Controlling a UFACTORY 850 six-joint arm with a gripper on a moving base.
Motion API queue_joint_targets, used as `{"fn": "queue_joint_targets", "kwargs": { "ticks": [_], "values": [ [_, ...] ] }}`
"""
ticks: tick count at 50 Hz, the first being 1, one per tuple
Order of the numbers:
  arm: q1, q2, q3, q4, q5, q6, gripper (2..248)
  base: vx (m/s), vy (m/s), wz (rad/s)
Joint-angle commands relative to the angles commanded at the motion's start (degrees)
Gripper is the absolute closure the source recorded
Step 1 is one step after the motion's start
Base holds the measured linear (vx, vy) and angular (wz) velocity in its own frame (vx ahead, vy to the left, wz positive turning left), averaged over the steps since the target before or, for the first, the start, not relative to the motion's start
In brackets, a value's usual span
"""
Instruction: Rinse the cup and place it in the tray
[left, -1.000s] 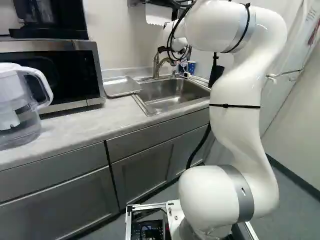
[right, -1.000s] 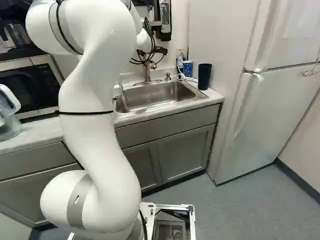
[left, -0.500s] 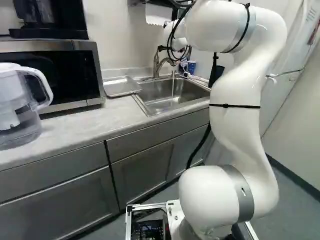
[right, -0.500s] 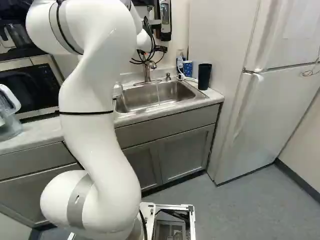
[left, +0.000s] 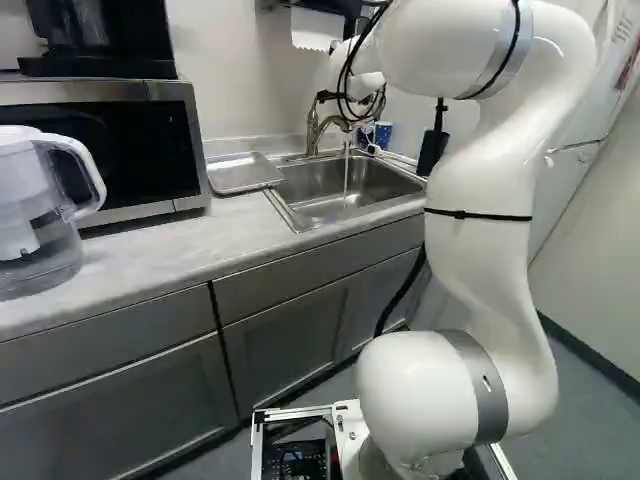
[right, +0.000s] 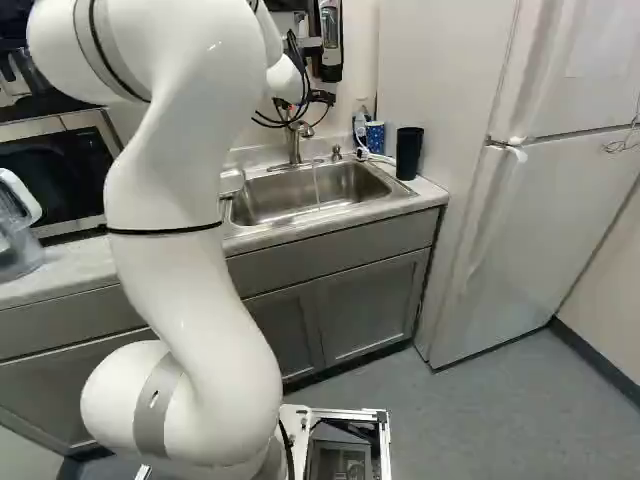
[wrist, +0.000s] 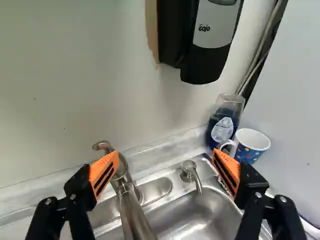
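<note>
In the right base view a dark part of my gripper (right: 322, 97) shows above the sink. In the wrist view my gripper (wrist: 166, 172) stands open and empty, the faucet (wrist: 131, 207) below and between its fingers, closer to one. Water (left: 346, 178) runs from the spout into the steel sink (right: 262, 200). A blue dotted cup with a handle (wrist: 250, 145) stands behind the sink's corner, beyond the other finger. A tall black cup (right: 409, 152) is on the counter right of the sink in the right base view. The metal tray (left: 243, 174) lies left of the sink in the left base view.
Beside the dotted cup stands a blue soap bottle (wrist: 223, 122), under a wall dispenser (wrist: 207, 42). A small soap pump (wrist: 190, 172) rises from the sink's rim. A pitcher (left: 40, 215) and microwave (left: 110, 150) stand along the counter; a fridge (right: 540, 220) is at the right.
Water has started running from the faucet since the earliest frames. The arm's upper links have drawn back slightly towards the base; the base has stayed put.
</note>
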Motion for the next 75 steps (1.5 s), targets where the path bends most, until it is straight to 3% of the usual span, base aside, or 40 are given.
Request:
{"fn": "queue_joint_targets", "kwargs": {
  "ticks": [46, 60, 75],
  "values": [
    [-3.2, 11.24, 12.93, 0.1, 0.08, 0.0, 3, 0.0, 0.0, 0.0],
    [-3.37, 14.56, 16.53, 1.92, 1.18, 0.0, 3, 0.0, 0.0, 0.0],
    [-3.42, 15.64, 17.69, 4.83, 1.37, 0.0, 3, 0.0, 0.0, 0.0]
  ]
}}
